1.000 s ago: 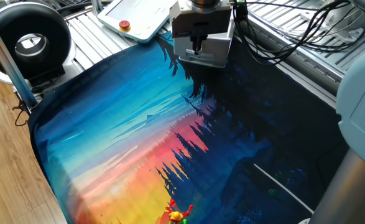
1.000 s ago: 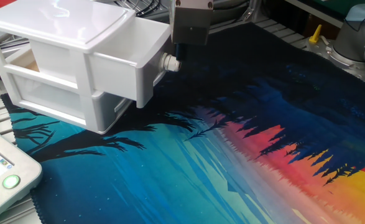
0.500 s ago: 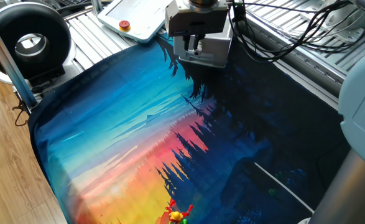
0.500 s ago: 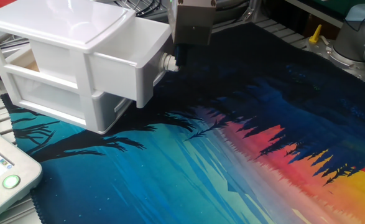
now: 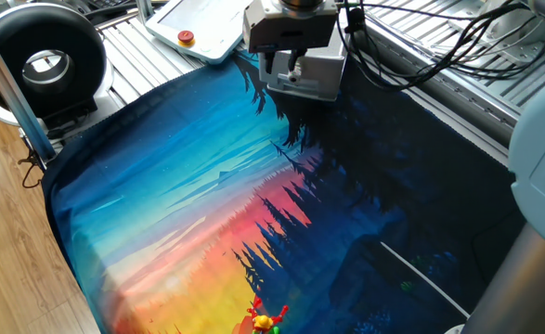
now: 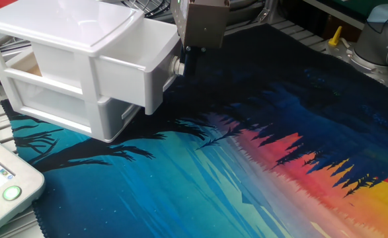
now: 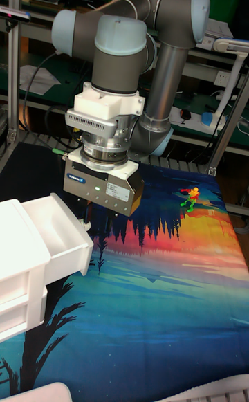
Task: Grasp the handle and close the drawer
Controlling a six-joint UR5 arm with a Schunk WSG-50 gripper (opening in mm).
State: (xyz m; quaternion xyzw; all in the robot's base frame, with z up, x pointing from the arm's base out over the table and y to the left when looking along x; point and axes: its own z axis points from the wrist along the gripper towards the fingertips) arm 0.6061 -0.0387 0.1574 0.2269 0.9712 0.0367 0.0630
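Observation:
The drawer (image 6: pixel 155 74) is the upper one of a small white unit and stands pulled out, its flat front also showing in one fixed view as the drawer (image 5: pixel 306 76) and at the left of the tall view as the drawer (image 7: pixel 50 241). A round white handle (image 6: pixel 177 66) sticks out of its front. My gripper (image 6: pixel 188 61) hangs straight down with its dark fingertips right at the handle. The same gripper (image 5: pixel 291 67) leaves the handle in view from the front. My gripper (image 7: pixel 84 221) hides its jaws in shadow, so contact with the handle is unclear.
A flat white panel (image 5: pixel 202 28) with a red button lies behind the unit on the slatted metal table. A round black device (image 5: pixel 42 57) sits at the cloth's corner. Cables (image 5: pixel 430 42) trail behind the arm. A small colourful toy (image 5: pixel 265 320) lies on the printed cloth.
The gripper has shifted a little toward the drawer front, so its fingertips are now closer to the handle. The drawer itself shows no clear movement.

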